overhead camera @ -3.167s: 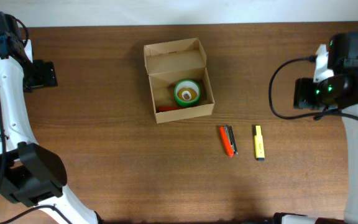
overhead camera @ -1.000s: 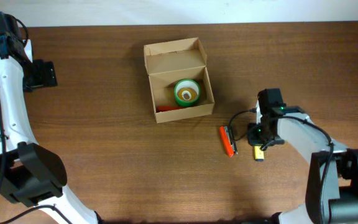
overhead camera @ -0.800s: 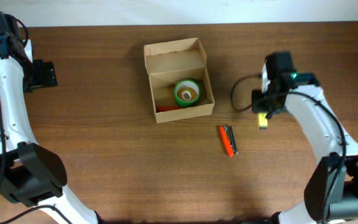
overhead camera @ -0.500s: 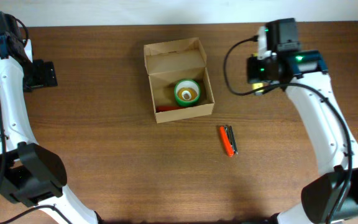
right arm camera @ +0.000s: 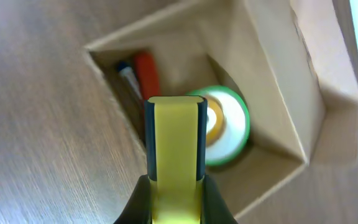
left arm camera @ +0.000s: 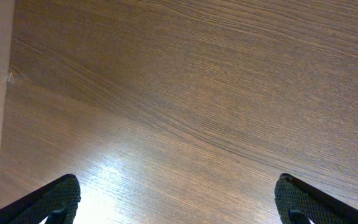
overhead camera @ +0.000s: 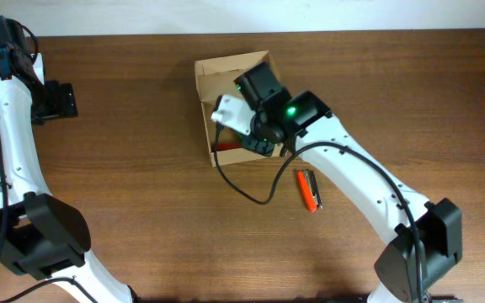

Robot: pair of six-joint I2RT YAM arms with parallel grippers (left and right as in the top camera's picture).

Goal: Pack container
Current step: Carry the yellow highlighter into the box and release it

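Two fingers of my right gripper [right arm camera: 174, 202] pinch a flat yellow marker [right arm camera: 174, 143] with dark edges above the open tan cardboard container [right arm camera: 272, 93], far-centre on the table, over a round green tape roll [right arm camera: 219, 134]. My left gripper [left arm camera: 179, 208] is spread wide above the grained wooden table [left arm camera: 179, 93].

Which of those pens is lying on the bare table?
The orange pen, next to a black pen on the wood beside the cardboard box. The yellow highlighter is gripped by the right gripper above the box, and a red marker lies inside it.
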